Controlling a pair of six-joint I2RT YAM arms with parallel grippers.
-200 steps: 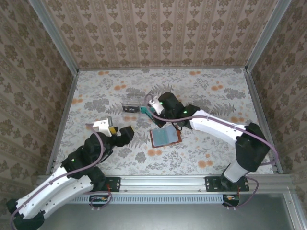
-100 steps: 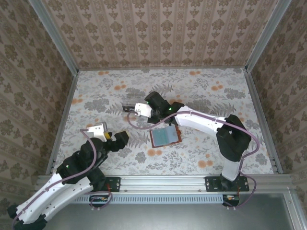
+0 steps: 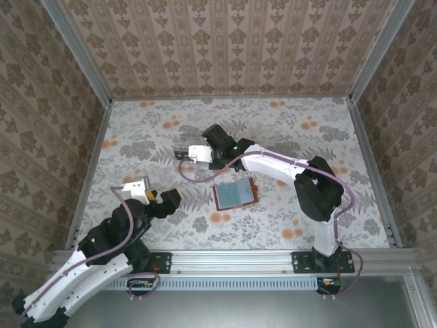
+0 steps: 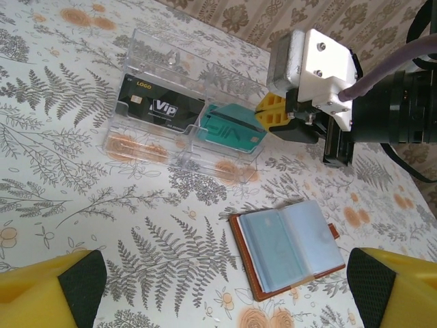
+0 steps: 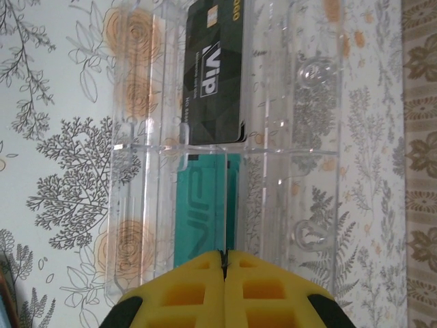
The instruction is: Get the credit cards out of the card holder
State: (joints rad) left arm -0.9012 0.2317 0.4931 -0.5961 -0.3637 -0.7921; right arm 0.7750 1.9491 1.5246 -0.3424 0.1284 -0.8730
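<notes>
The right gripper's [image 5: 223,270] jaws are pressed together, pad against pad. The teal card [image 5: 205,205] lies straight ahead of them in the near compartment of the tray [image 5: 307,137], and its near end runs up under the tips. Whether the jaws pinch that edge or merely rest over it cannot be told. Beyond the teal card, further from the jaws, the black card [image 5: 215,75] lies in the far compartment.

The left gripper's [image 4: 218,290] jaws stand wide apart and hold nothing. The holder [image 4: 287,249] lies open on the table just ahead of them, nearer the right-hand finger and apart from both. The tray sits well beyond it.

Two cards are out of the holder and in the tray, so the task looks nearly done. What seems left is for the right jaws to let go, if they do grip, and draw off the teal card. The holder's blue-grey sleeves look flat, but whether a further card hides in them is too faint to tell.
</notes>
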